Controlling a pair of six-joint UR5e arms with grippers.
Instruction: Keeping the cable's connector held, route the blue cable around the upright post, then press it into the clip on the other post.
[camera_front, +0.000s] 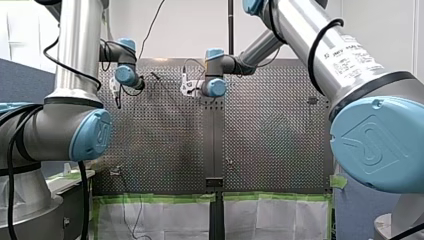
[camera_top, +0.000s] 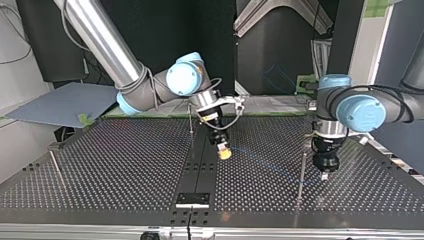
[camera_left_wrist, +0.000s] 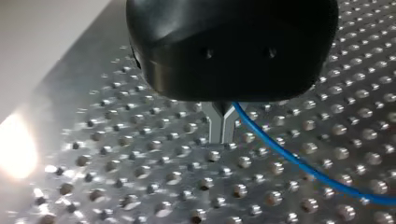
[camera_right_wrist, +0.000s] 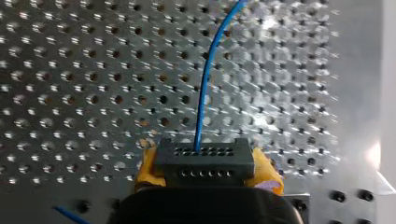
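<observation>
In the right wrist view my right gripper (camera_right_wrist: 205, 171) is shut, its yellow pads (camera_right_wrist: 147, 165) clamping a dark multi-hole connector (camera_right_wrist: 205, 161). The blue cable (camera_right_wrist: 204, 93) leaves the connector and runs ahead over the perforated plate. In the left wrist view my left gripper (camera_left_wrist: 222, 139) has its metal fingers shut on the blue cable (camera_left_wrist: 299, 163), low over the plate; the cable trails away to one side. In the top view my right gripper (camera_top: 225, 151) hangs near the table's middle. My left gripper (camera_top: 324, 175) stands at the right, beside a thin upright post (camera_top: 301, 167).
A second thin post (camera_top: 190, 119) rises behind my right gripper in the top view, and a third (camera_top: 55, 162) stands near the table's left edge. A small black bracket (camera_top: 192, 199) sits at the near edge, in the middle. The perforated table (camera_top: 125, 165) spreads around them.
</observation>
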